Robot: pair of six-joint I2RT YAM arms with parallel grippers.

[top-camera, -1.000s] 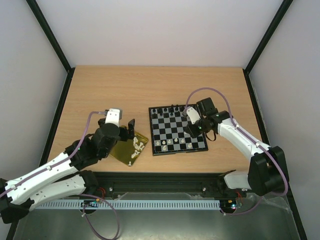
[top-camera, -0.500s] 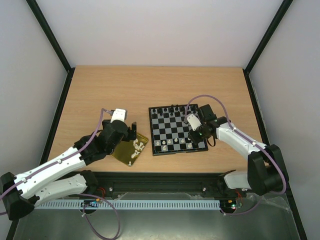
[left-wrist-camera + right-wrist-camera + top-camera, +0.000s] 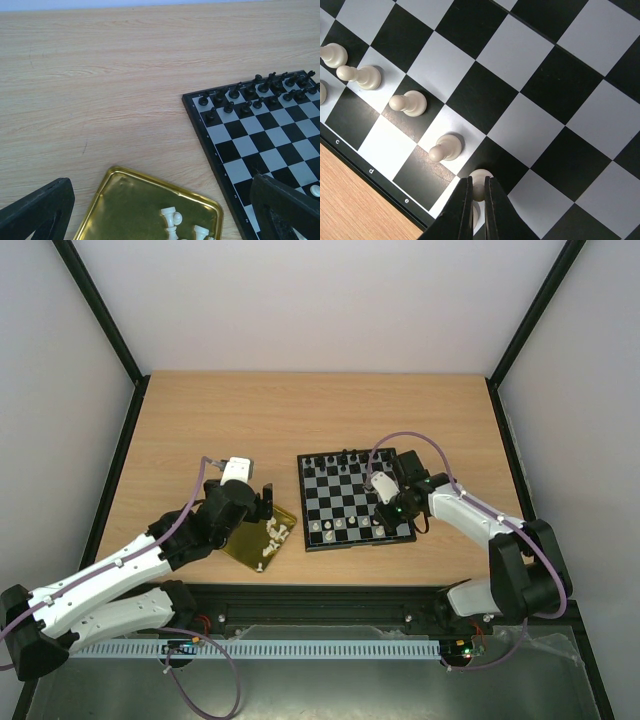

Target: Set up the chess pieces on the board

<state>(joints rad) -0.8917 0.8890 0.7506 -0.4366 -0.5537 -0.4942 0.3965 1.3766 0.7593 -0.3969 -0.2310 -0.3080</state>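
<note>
We see a light wooden table (image 3: 300, 410) enclosed by pale walls and a black frame, with both arms reaching up from the bottom edge of the overhead view. The board (image 3: 340, 498) lies right of centre, its black rim square to the table. Just left of it, turned at an angle, sits a shiny gold tray (image 3: 240, 540). A small heap of cream chess pieces (image 3: 275, 533) lies on the tray's right-hand part.

Black chessmen (image 3: 260, 90) fill the two far rows of the board, at the upper right of the left wrist view. White pawns (image 3: 410, 102) stand in a line along the board's near side. In the right wrist view they run from the upper left towards the bottom centre, one per square.

The right gripper (image 3: 477, 187) points down over the lower right part of the board. Its fingers are pinched together on a white pawn (image 3: 480, 176), next in that line and over a dark square. We cannot tell whether the pawn's base touches the board.

The left gripper (image 3: 160, 197) hovers above the tray's far edge. Its jaws are spread wide with nothing between them, one finger in each bottom corner of its own view.
</note>
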